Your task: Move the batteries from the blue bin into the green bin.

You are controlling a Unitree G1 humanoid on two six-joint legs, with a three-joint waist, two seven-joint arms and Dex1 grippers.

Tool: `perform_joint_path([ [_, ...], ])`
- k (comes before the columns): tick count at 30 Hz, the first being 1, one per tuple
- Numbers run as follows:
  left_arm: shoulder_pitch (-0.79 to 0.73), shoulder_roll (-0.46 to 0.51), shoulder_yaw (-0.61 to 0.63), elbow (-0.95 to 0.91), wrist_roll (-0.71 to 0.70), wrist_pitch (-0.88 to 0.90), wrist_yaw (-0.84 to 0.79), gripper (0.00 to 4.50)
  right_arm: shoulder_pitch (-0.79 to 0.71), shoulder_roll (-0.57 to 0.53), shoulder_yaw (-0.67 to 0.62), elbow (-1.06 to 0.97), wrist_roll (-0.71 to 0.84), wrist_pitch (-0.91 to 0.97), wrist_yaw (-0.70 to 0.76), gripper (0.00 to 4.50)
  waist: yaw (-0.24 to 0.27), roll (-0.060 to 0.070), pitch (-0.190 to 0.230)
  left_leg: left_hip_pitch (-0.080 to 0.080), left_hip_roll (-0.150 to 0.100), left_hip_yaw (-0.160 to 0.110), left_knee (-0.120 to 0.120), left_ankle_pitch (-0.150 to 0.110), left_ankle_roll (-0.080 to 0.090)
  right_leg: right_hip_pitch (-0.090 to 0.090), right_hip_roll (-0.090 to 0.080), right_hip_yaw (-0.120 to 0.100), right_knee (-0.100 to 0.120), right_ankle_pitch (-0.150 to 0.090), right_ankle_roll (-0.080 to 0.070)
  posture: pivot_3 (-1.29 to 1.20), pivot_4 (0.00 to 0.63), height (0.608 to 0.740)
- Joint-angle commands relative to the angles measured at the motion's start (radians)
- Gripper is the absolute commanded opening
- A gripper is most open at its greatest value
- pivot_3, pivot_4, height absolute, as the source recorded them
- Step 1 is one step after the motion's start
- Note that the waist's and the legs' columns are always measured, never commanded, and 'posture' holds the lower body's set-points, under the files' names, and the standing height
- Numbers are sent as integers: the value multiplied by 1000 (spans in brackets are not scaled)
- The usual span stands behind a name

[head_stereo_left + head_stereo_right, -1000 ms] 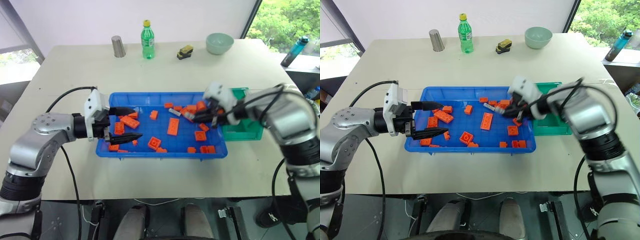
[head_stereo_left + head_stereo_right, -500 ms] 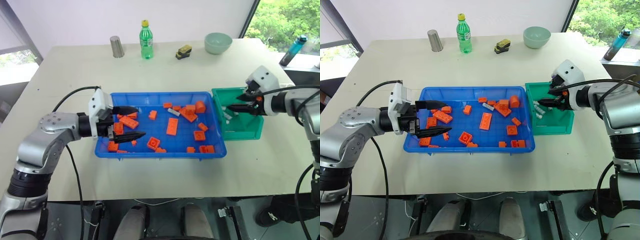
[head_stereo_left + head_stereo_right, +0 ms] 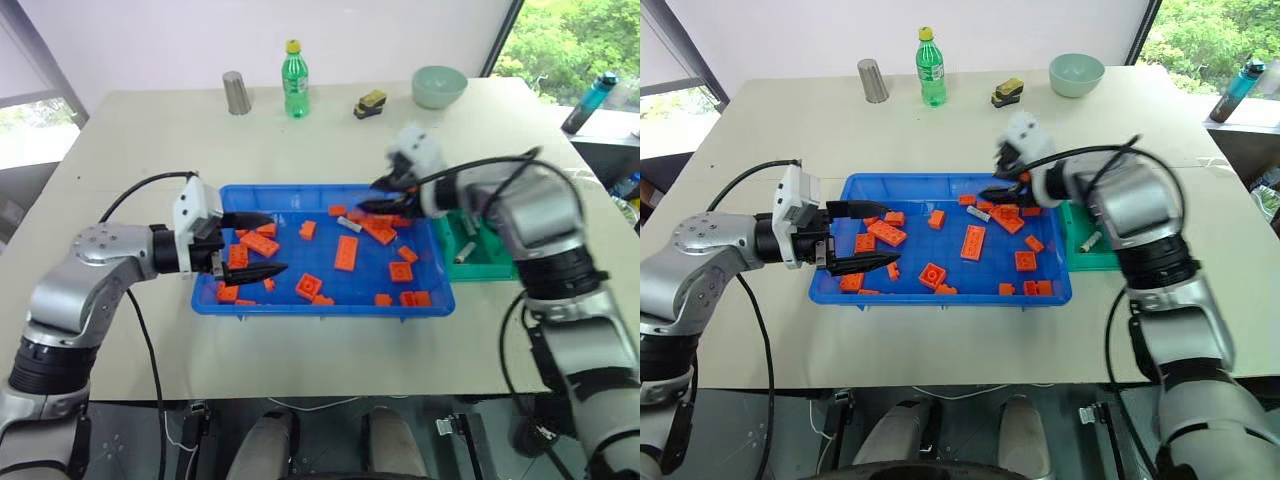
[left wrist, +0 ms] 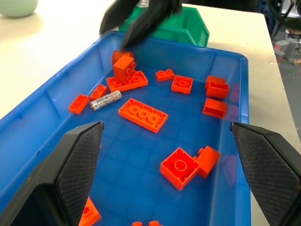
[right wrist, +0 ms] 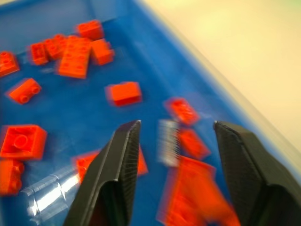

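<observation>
Item: one battery [image 3: 978, 213], a small silver-grey cylinder, is lying flat in the blue bin [image 3: 940, 296] near its far rim, among orange bricks [image 3: 973, 241].

Handling, as a judgement: it is looking light, rigid, smooth and prone to rolling; you are best pinching it across its middle, fingers square to its length, clear of the brick beside it.

Right tool [image 5: 171, 141]: hanging over that battery, fingers spread, pinching nothing.

Left tool [image 3: 250, 245]: hovering over the middle of the bin's left side, fingers spread, empty.

Destination: the green bin [image 3: 495, 268], touching the blue bin's right side on the bench [image 3: 150, 140], is holding a battery already [image 3: 466, 251].
</observation>
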Motion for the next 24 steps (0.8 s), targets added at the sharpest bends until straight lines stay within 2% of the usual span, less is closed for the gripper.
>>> perform_joint_path([
  [1, 22, 24, 58, -49, -15, -1, 9, 4500, 1, 52, 19, 11, -18, 2, -46, 2502, -2, 0, 0, 0, 0, 0, 0, 0, 0, 0, 0, 0, 0, 0, 0, 0, 150, 727],
  [9, 62, 35, 92, -71, -21, 7, 27, 4500, 47, 140, 65, 83, -70, -26, -120, 2502, -6, 0, 0, 0, 0, 0, -1, 0, 0, -1, 0, 0, 0, 0, 0, 0, 150, 727],
  [17, 59, 31, 90, -69, -18, 10, 32, 4500, 2, 204, 18, 245, -81, -46, -176, 2502, -16, 0, 0, 0, 0, 0, -1, 0, 0, -1, 1, 0, 1, 0, 0, 0, 150, 727],
  [21, 55, 29, 89, -65, -16, 9, 32, 4500, -12, 202, -8, 216, -62, -11, -167, 2502, -22, 0, 0, 0, 0, -1, -1, 0, 0, -1, 1, 0, 1, 0, 0, 0, 150, 727],
  [24, 54, 30, 89, -59, -13, 5, 30, 4500, -17, 194, -23, 122, -29, 64, -152, 2502, -27, 0, 0, 0, 0, 0, -1, 0, 0, -1, 1, 0, 1, 0, 0, 0, 150, 727],
])
